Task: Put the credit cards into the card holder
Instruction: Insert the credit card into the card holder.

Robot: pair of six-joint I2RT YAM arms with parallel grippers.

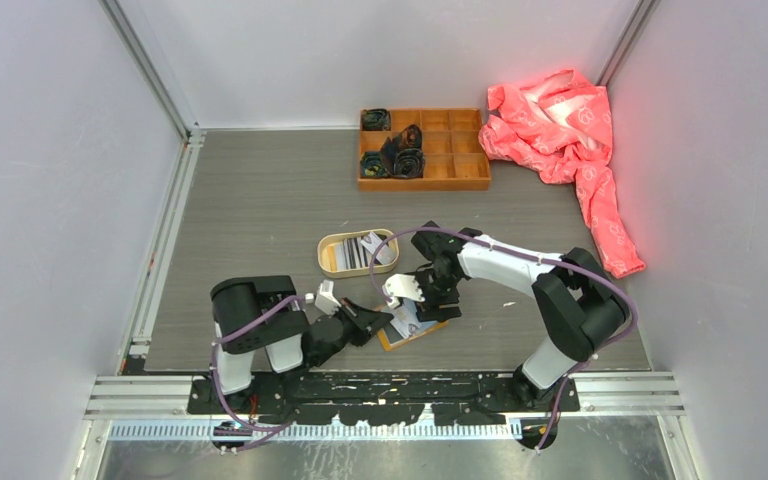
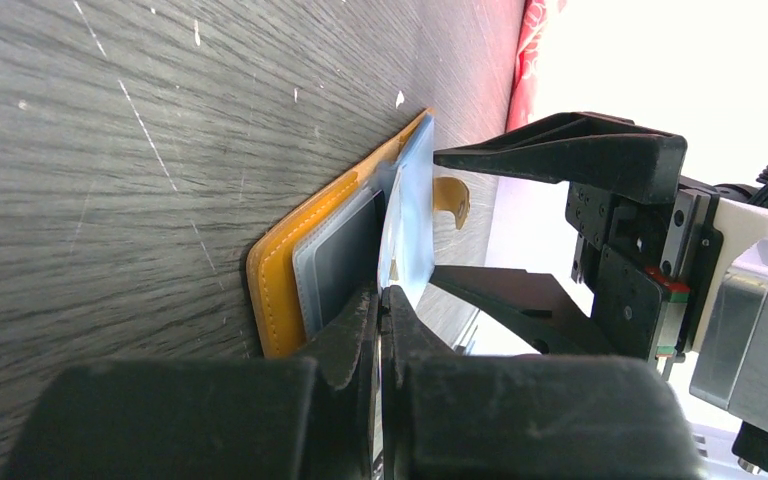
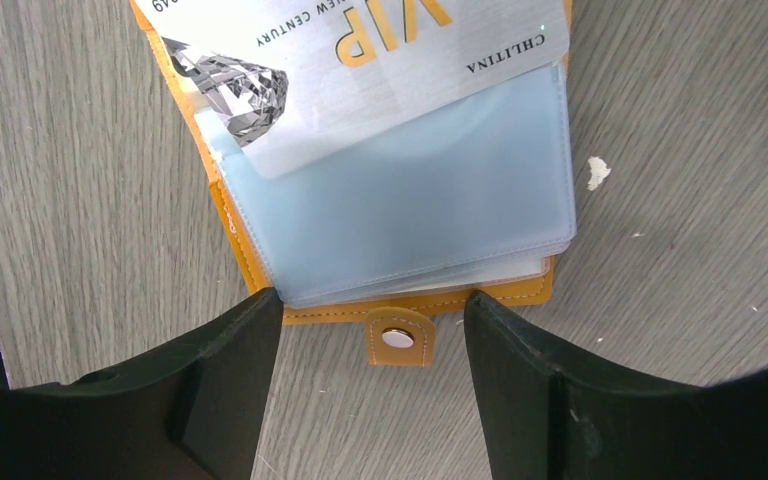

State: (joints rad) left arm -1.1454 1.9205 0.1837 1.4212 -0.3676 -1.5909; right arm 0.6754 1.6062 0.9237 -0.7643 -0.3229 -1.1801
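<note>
The mustard-orange card holder [image 1: 412,330] lies open on the table near the front edge, its clear sleeves up. In the right wrist view its orange rim [image 3: 500,293] and snap tab [image 3: 397,338] show, with a silver "VIP" credit card [image 3: 360,70] slid partway into the top clear sleeve [image 3: 410,200]. My left gripper [image 1: 382,320] is shut on the thin edge of that card [image 2: 405,200], right at the holder's edge [image 2: 270,290]. My right gripper [image 3: 373,350] is open, its fingers either side of the snap tab, low over the holder [image 1: 428,300].
An oval tan tray [image 1: 332,255] just behind the holder holds more cards [image 1: 368,250]. An orange wooden compartment box [image 1: 460,160] with dark items stands at the back. A pink cloth [image 1: 560,120] lies at the back right.
</note>
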